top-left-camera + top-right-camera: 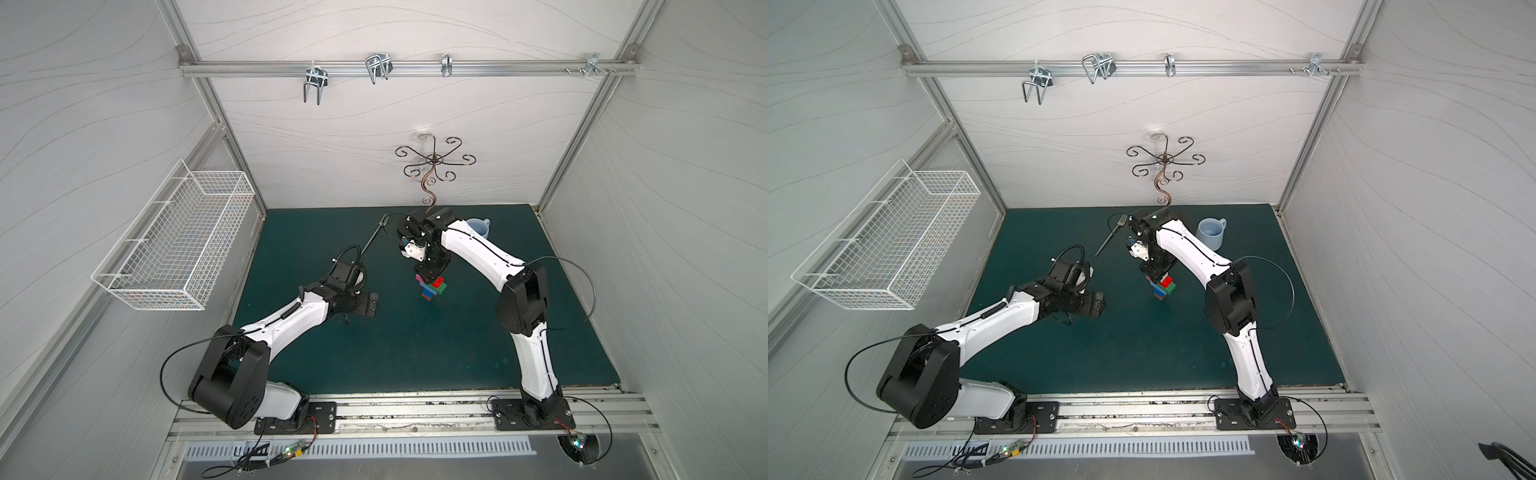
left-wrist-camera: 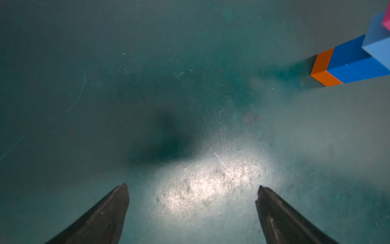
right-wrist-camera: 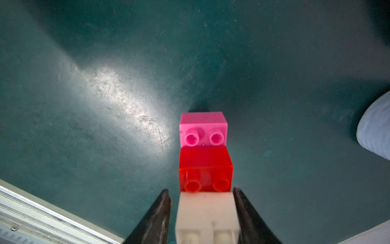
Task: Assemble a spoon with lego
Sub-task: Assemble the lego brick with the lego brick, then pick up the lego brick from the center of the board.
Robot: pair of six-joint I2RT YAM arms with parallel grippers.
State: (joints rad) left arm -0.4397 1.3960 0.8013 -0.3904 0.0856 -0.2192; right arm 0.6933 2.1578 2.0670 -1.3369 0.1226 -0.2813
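- The spoon [image 1: 432, 289] stands on end in mid-worktop [image 1: 415, 353], its long axis vertical. An orange brick [image 2: 322, 67] forms the foot, with the blue stem above it. The wider green, red and pink head sits on top, capped by a cream brick [image 3: 207, 213].
- The right fingers [image 3: 160, 215] point straight down from above and flank that cream brick, one to each side. A thin dark sliver shows along one side in the right wrist view, so it cannot be told whether they pinch the brick or stand just clear of it.
- The left fingers [image 2: 105, 215] are spread wide over bare worktop, holding nothing, well apart from the spoon. In the left wrist view only the lower part of the spoon shows, at the frame's edge and off to the side, not between the fingers.
- The right arm is plainly the nearer and is set in line with the spoon's axis. By this reading, any lift or release would run straight up that line, and a sideways pull risks toppling the narrow-footed stack.
- A metal fork [image 1: 1111, 237] and a pale blue mug [image 1: 1210, 232] sit toward the back of the worktop, apart from the spoon.
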